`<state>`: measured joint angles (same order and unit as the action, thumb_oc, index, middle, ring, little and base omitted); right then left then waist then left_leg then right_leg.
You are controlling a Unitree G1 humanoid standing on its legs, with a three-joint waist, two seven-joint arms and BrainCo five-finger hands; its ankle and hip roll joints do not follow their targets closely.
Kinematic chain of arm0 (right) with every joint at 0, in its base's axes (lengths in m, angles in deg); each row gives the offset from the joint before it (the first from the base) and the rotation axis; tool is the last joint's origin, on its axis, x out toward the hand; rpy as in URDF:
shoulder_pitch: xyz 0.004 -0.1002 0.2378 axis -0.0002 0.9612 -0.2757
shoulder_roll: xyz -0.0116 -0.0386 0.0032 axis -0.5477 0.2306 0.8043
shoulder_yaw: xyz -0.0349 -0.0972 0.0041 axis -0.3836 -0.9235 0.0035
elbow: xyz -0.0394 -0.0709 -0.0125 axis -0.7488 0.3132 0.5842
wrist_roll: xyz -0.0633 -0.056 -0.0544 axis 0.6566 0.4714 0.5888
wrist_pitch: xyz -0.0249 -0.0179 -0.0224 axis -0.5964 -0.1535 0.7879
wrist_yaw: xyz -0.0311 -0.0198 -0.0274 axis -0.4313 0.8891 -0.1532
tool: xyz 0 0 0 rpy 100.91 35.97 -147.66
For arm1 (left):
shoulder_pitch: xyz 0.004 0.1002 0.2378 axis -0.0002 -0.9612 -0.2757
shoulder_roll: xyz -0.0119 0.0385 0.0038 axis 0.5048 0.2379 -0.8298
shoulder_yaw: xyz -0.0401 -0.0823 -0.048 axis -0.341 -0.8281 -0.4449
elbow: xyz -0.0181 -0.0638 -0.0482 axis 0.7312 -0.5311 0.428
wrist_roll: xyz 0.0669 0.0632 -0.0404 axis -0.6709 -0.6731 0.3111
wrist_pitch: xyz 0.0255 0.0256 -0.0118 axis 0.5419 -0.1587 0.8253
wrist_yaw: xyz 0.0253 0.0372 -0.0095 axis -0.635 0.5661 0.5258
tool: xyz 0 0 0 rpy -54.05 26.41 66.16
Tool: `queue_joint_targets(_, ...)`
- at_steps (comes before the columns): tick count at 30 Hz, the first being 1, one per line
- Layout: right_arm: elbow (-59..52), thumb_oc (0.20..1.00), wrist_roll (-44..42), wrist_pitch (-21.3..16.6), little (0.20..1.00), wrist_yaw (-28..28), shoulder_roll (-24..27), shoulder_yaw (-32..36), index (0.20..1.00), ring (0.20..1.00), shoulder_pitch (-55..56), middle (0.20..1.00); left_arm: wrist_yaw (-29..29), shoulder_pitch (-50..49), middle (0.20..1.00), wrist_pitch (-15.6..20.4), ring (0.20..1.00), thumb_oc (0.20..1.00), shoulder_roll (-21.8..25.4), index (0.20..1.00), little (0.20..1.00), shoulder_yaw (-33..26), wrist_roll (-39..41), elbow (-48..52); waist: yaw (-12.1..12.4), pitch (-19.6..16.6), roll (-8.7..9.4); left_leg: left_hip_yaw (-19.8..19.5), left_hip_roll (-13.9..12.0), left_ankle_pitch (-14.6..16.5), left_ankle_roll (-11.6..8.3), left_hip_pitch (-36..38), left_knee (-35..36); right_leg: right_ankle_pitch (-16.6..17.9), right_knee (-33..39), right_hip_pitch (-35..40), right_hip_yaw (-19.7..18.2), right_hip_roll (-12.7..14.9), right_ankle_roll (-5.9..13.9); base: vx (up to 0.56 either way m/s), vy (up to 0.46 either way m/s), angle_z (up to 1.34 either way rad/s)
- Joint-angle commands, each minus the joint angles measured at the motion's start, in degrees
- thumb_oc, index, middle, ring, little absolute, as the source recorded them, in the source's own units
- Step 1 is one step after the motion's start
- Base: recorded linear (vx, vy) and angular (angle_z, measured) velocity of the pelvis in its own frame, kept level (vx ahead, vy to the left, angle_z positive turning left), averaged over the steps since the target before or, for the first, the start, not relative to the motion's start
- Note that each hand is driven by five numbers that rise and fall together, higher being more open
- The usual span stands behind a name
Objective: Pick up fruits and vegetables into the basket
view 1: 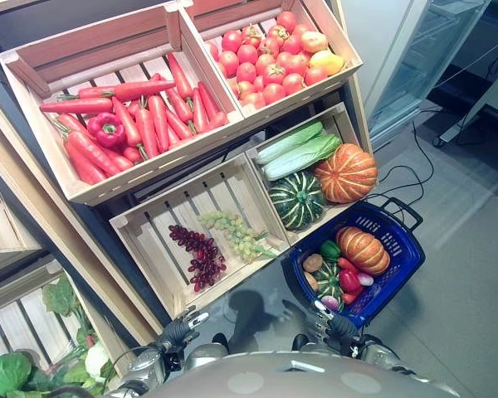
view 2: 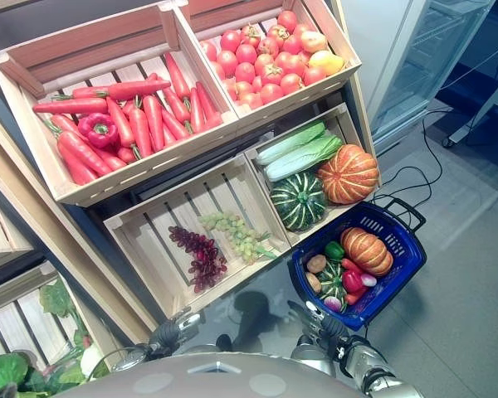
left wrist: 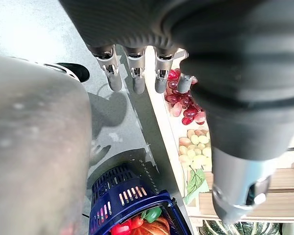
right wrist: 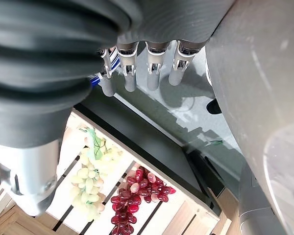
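Beside the crates, a blue basket (view 1: 396, 249) holds mixed produce — both robot hands (view 1: 180, 330) (view 1: 333, 322) hang slack-fingered, empty.

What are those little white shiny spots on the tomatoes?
Left eye view: the tomatoes have glossy skin, so the room's light, probably from above, glints off them, and off the red pepper too. Right wrist view: the purple grapes carry the same small bright spots.
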<state>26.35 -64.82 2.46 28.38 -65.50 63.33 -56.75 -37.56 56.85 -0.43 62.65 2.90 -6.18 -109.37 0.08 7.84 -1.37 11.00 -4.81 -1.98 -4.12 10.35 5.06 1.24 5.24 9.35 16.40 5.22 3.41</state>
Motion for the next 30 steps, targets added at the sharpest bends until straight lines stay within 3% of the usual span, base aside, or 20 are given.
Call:
queue_joint_targets(1, 3.52, 1.000, 1.66, -1.49, 1.000, -0.70, -1.22, -2.96, 1.000, 1.000, -2.21, 1.000, 2.17, 4.43, 1.000, 5.96, 1.000, 1.000, -0.56, 1.000, 1.000, 2.26, -2.82, -2.41, 0.67, 1.89, 2.01, -3.45, 2.67, 2.40, 2.66, -0.67, -0.33, 0.19, -1.92, -0.42, -1.98, 2.13, 2.90, 0.00, 0.000, 0.00)
queue_joint_targets(2, 3.19, 1.000, 2.17, -2.87, 1.000, -1.40, -1.03, -3.03, 1.000, 1.000, -2.24, 1.000, 4.85, 4.55, 1.000, 8.02, 1.000, 1.000, -0.31, 1.000, 1.000, 2.90, -5.14, -1.82, 0.57, 2.00, 1.97, -3.35, 2.62, 2.38, 2.67, -0.74, -0.29, 0.19, -1.92, -0.54, -2.16, 2.09, 2.89, 0.00, 0.000, 0.00)
queue_joint_targets(4, 3.05, 1.000, 2.17, -3.11, 1.000, -1.64, -0.98, -3.07, 1.000, 1.000, -2.26, 1.000, 5.79, 4.64, 1.000, 8.21, 1.000, 1.000, -0.18, 1.000, 1.000, 3.10, -5.59, -1.55, 0.53, 2.05, 1.94, -3.35, 2.61, 2.37, 2.66, -0.75, -0.28, 0.18, -1.98, -0.60, -2.20, 2.09, 2.90, 0.00, 0.000, 0.00)
queue_joint_targets(5, 2.57, 1.000, 1.28, -3.64, 1.000, -2.05, -0.76, -3.07, 1.000, 1.000, -2.40, 1.000, 7.89, 5.12, 1.000, 10.85, 1.000, 1.000, 0.35, 1.000, 1.000, 3.52, -6.63, -0.33, 0.39, 2.28, 1.83, -3.42, 2.57, 2.29, 2.64, -0.84, -0.27, 0.11, -2.30, -0.85, -2.33, 2.09, 2.95, 0.00, 0.000, 0.00)
queue_joint_targets(9, 1.04, 1.000, 0.04, -5.58, 1.000, -2.34, 0.09, -2.72, 1.000, 1.000, -2.16, 1.000, 10.09, 5.61, 1.000, 14.36, 1.000, 1.000, 1.78, 1.000, 1.000, 3.78, -6.76, 4.37, 0.22, 2.79, 1.64, -3.49, 2.37, 2.17, 2.51, -0.99, -0.15, -0.11, -2.73, -1.14, -2.39, 2.11, 2.99, 0.00, 0.000, 0.00)
queue_joint_targets(11, -2.53, 1.000, -1.99, -7.34, 1.000, -3.52, 1.08, -2.06, 1.000, 1.000, -1.63, 1.000, 13.68, 5.60, 1.000, 17.38, 1.000, 1.000, 4.41, 1.000, 1.000, 4.39, -11.52, 13.10, 0.40, 3.35, 1.58, -3.66, 2.13, 1.96, 2.42, -1.41, -0.20, -0.12, -3.03, -1.52, -2.36, 2.19, 2.94, 0.03, -0.026, 0.00)
queue_joint_targets(14, -6.67, 1.000, -3.72, -7.32, 1.000, -4.71, 1.88, -1.55, 1.000, 1.000, -1.00, 1.000, 16.72, 4.95, 1.000, 17.63, 1.000, 1.000, 7.10, 1.000, 1.000, 5.31, -15.68, 21.14, 0.48, 3.67, 1.54, -3.71, 1.98, 1.79, 2.41, -1.71, -0.20, -0.07, -3.14, -1.82, -2.39, 2.17, 2.85, 0.03, -0.019, 0.00)
queue_joint_targets(18, -15.71, 1.000, -5.94, -8.67, 1.000, -7.51, 3.54, -0.11, 1.000, 1.000, 1.25, 1.000, 28.77, 3.78, 1.000, 20.97, 1.000, 1.000, 14.48, 1.000, 1.000, 7.05, -32.82, 34.30, -0.02, 4.04, 1.23, -3.50, 1.41, 1.37, 2.29, -2.59, -0.28, -0.28, -4.03, -3.07, -2.49, 2.30, 2.91, 0.07, -0.018, -0.02)
queue_joint_targets(20, -18.62, 1.000, -6.68, -9.80, 1.000, -7.86, 4.28, 0.43, 1.000, 1.000, 1.83, 1.000, 36.99, 3.78, 1.000, 19.74, 1.000, 1.000, 17.14, 1.000, 1.000, 7.42, -43.09, 38.02, -0.40, 4.32, 0.94, -3.32, 1.13, 1.24, 2.21, -3.24, -0.62, -0.77, -5.18, -4.15, -2.43, 2.50, 2.82, 0.05, 0.008, -0.02)
queue_joint_targets(21, -18.93, 1.000, -6.67, -9.92, 1.000, -7.90, 4.34, 0.50, 1.000, 1.000, 1.89, 1.000, 38.15, 3.80, 1.000, 19.45, 1.000, 1.000, 17.31, 1.000, 1.000, 7.54, -44.40, 38.25, -0.44, 4.33, 0.90, -3.30, 1.12, 1.21, 2.20, -3.35, -0.67, -0.85, -5.38, -4.34, -2.46, 2.53, 2.81, 0.03, 0.013, -0.03)
queue_joint_targets(23, -23.30, 1.000, -7.66, -10.19, 1.000, -9.17, 5.67, 0.74, 1.000, 1.000, 1.53, 1.000, 46.32, 5.14, 1.000, 14.47, 1.000, 1.000, 19.94, 1.000, 1.000, 8.54, -54.12, 40.72, -0.94, 5.28, 0.45, -3.61, 1.08, 1.11, 2.21, -5.16, -2.08, -1.52, -7.64, -6.67, -2.86, 2.77, 2.35, -0.01, 0.024, -0.07)
queue_joint_targets(25, -25.29, 1.000, -8.17, -10.54, 1.000, -9.82, 6.43, 0.74, 1.000, 1.000, 1.16, 1.000, 48.34, 6.45, 1.000, 11.94, 1.000, 1.000, 20.92, 1.000, 1.000, 9.06, -56.94, 41.06, -1.27, 6.08, 0.17, -3.60, 1.00, 1.11, 2.09, -6.42, -3.09, -1.91, -9.06, -8.20, -2.86, 2.99, 2.11, -0.06, 0.029, -0.17)
queue_joint_targets(27, -28.67, 1.000, -9.67, -10.88, 1.000, -10.77, 8.32, 0.70, 1.000, 1.000, -0.16, 1.000, 53.11, 9.36, 1.000, 5.78, 1.000, 1.000, 23.18, 1.000, 1.000, 10.66, -64.27, 40.61, -2.03, 7.96, -0.27, -3.41, 0.74, 1.10, 1.71, -8.99, -5.56, -2.47, -11.62, -11.06, -2.82, 3.43, 1.75, -0.11, 0.037, -0.08)
queue_joint_targets(30, -32.57, 1.000, -11.33, -11.19, 1.000, -12.32, 9.91, 0.25, 1.000, 1.000, -1.45, 1.000, 55.82, 12.04, 1.000, 0.20, 1.000, 1.000, 25.09, 1.000, 1.000, 12.60, -70.65, 39.89, -2.85, 10.11, -0.41, -3.19, 0.46, 1.23, 1.16, -11.85, -8.55, -2.94, -14.08, -13.83, -3.07, 3.91, 1.52, -0.08, 0.013, 0.00)
